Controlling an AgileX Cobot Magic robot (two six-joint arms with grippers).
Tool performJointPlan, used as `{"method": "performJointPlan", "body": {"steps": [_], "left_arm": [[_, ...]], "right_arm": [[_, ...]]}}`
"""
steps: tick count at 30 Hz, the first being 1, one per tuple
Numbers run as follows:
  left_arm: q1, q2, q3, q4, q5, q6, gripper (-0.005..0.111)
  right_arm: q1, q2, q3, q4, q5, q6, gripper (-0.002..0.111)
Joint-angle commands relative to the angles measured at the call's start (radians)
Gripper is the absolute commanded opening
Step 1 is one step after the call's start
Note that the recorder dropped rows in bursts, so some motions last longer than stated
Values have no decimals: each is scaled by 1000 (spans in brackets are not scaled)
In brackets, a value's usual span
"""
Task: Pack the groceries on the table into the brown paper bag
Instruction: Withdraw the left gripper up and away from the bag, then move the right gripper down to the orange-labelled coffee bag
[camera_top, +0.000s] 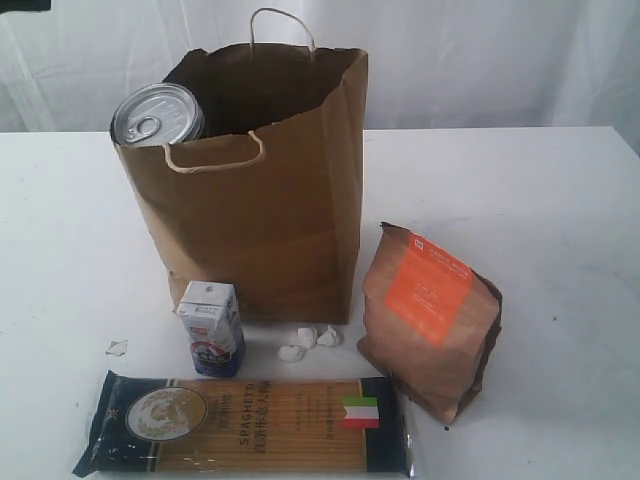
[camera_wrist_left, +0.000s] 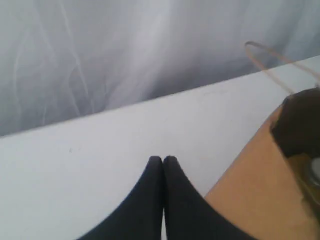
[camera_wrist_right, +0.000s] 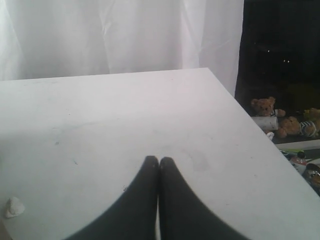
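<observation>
The brown paper bag (camera_top: 260, 190) stands upright at the middle back of the white table (camera_top: 560, 210). A can with a silver pull-tab lid (camera_top: 157, 114) pokes out of the bag's near-left corner. In front of the bag stand a small white-blue carton (camera_top: 211, 327) and an orange-labelled brown pouch (camera_top: 430, 315); a long spaghetti pack (camera_top: 245, 425) lies flat nearest the front. Only a bit of my left arm shows in the exterior view. My left gripper (camera_wrist_left: 163, 159) is shut with nothing in it, beside the bag's wall (camera_wrist_left: 260, 190). Over bare table, my right gripper (camera_wrist_right: 159, 160) is shut and holds nothing.
Small white crumpled bits (camera_top: 308, 342) lie between the carton and the pouch, and one (camera_wrist_right: 13, 206) shows in the right wrist view. A pale scrap (camera_top: 117, 347) lies left of the carton. White curtains hang behind the table. Past the table's edge are teddy bears (camera_wrist_right: 280, 117).
</observation>
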Motion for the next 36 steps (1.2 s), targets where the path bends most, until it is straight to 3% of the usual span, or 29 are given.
{"method": "performJointPlan", "body": {"steps": [1, 4, 8, 14, 19, 23, 30, 33, 36], "left_arm": [[1, -11, 0, 339, 4, -416, 0], [1, -22, 12, 478, -24, -586, 0], [1, -84, 108, 500, -167, -677, 0], [1, -276, 412, 497, -408, -681, 0], [1, -507, 701, 465, -585, -738, 0], [1, -691, 886, 453, -549, -814, 0], [1, -970, 1069, 473, -373, -776, 0], [1, -1068, 1106, 473, -308, -681, 0], [1, -1147, 1118, 493, -254, -625, 0]], "right_arm": [[-6, 2, 4, 8, -56, 0, 0], [-6, 2, 4, 8, -87, 0, 0], [-6, 2, 4, 78, -174, 52, 0], [-6, 2, 4, 104, -343, 101, 0], [-6, 6, 0, 118, -609, 99, 0], [-6, 83, -84, 129, -827, 17, 0], [-6, 392, -462, 127, -861, -85, 0], [-6, 555, -575, 119, -825, -90, 0], [-6, 708, -634, 115, -669, -115, 0]]}}
